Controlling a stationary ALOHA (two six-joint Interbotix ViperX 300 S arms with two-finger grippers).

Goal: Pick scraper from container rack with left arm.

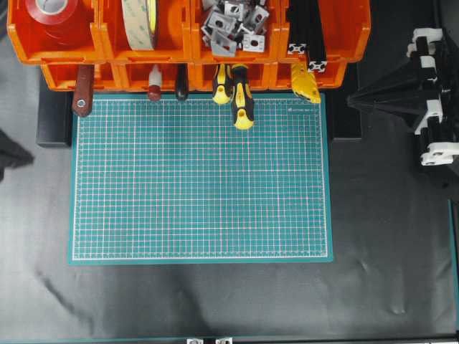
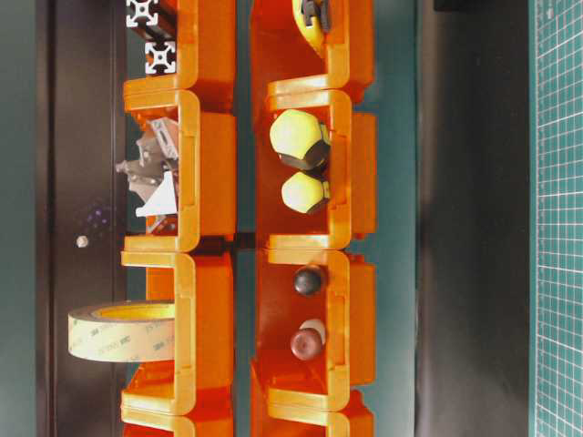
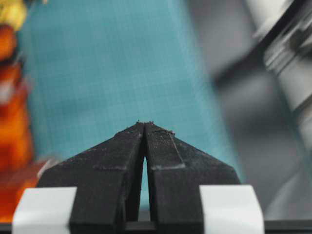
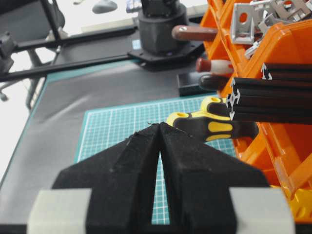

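The scraper (image 1: 83, 90) is left handle-out in the far-left lower bin of the container rack (image 1: 21, 36), ready for grasping; the left pincer (image 3: 145, 123) is pressed together, nothing pinched.

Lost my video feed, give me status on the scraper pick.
Left gripper shut, empty. Right gripper shut, empty. Scraper in container rack, untouched. Nothing blocking its handle.

Yellow-black screwdrivers (image 1: 237, 97) over green mat (image 1: 201, 186)
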